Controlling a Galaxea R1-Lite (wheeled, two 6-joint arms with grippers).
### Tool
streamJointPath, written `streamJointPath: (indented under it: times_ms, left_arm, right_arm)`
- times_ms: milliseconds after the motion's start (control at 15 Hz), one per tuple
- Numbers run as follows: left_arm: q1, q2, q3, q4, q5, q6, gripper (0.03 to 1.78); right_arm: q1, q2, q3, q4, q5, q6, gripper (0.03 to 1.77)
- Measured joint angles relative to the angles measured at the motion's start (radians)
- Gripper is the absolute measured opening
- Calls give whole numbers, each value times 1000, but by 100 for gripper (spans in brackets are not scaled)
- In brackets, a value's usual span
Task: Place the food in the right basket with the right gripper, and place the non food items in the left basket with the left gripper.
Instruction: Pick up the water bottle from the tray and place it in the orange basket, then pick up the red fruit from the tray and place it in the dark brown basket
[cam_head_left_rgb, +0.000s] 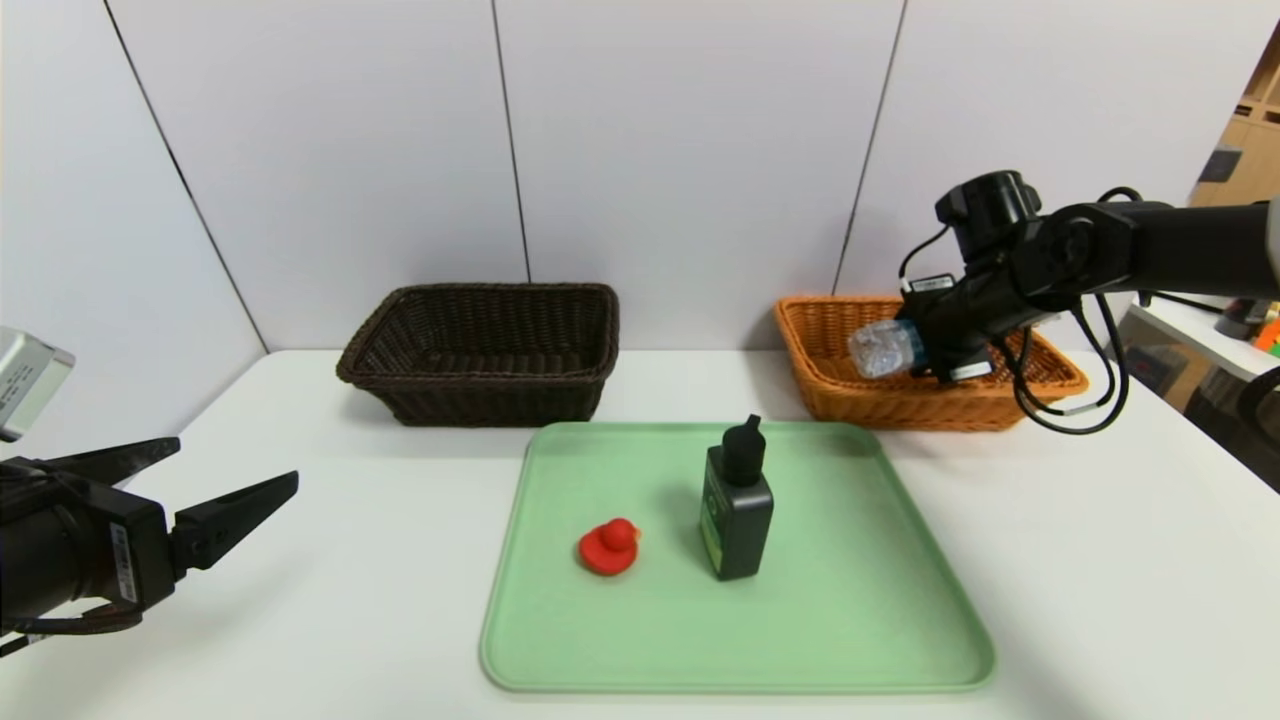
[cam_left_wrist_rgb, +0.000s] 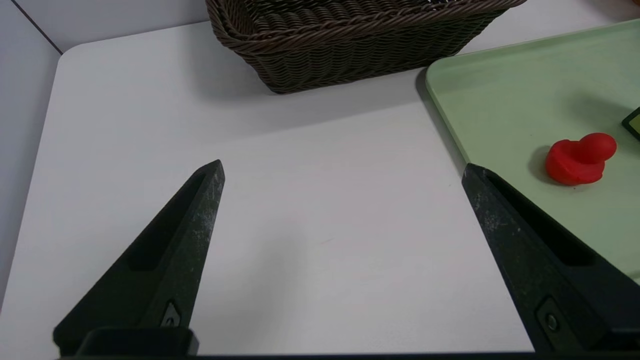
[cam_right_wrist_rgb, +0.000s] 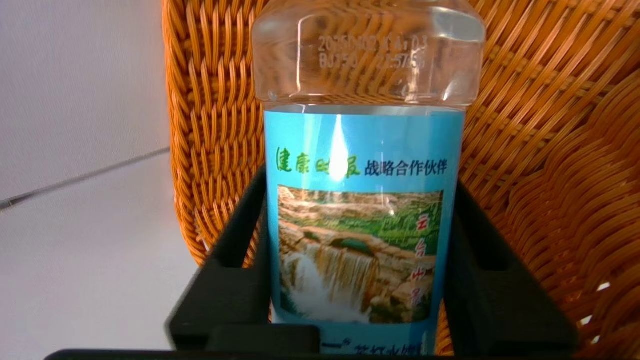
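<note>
You have the water bottle (cam_head_left_rgb: 880, 347) at the right of the head view, lying tilted inside the orange basket (cam_head_left_rgb: 840, 395), its clear end toward the middle of the frame. In the right wrist view the bottle (cam_right_wrist_rgb: 365, 200) fills the centre, with a blue label and a waterfall picture, and orange weave behind it. Your right claw (cam_head_left_rgb: 925, 345) has it between both fingers (cam_right_wrist_rgb: 235, 260), one against each side of the label; whether they press it or have just slackened, you cannot tell.

Below and left of that basket lies the green tray (cam_head_left_rgb: 900, 620) on the white counter (cam_head_left_rgb: 1100, 560). On it you see a black bottle (cam_head_left_rgb: 737, 505) standing upright near the middle, with a green label on its side, and a red toy duck (cam_head_left_rgb: 608, 547) just to its left, apart from it. In the left wrist view the duck (cam_left_wrist_rgb: 580, 159) sits at the right edge, on the tray (cam_left_wrist_rgb: 500, 90).

The dark brown basket (cam_head_left_rgb: 480, 352) stands at the upper centre-left of the head view, behind the tray's left corner. In the left wrist view it (cam_left_wrist_rgb: 350, 45) runs across the top.

Your left claw (cam_head_left_rgb: 235, 475) hangs at the lower left of the head view, over bare counter (cam_left_wrist_rgb: 325, 200), well apart from the tray's things. Its two fingers (cam_left_wrist_rgb: 192, 220) are spread wide with nothing between them.
</note>
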Motion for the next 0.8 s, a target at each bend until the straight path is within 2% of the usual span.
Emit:
streamJointPath:
  times_ms: [333, 667, 800]
  left_arm:
    - [-1, 0, -2, 0, 1, -1, 169]
    - [0, 0, -7, 0, 1, 0, 169]
    - [0, 0, -8, 0, 1, 0, 169]
  right_arm:
    - [-3, -4, -1, -6, 5, 4, 132]
    - [3, -35, -5, 0, 21, -1, 150]
    - [19, -86, -12, 9, 34, -26, 155]
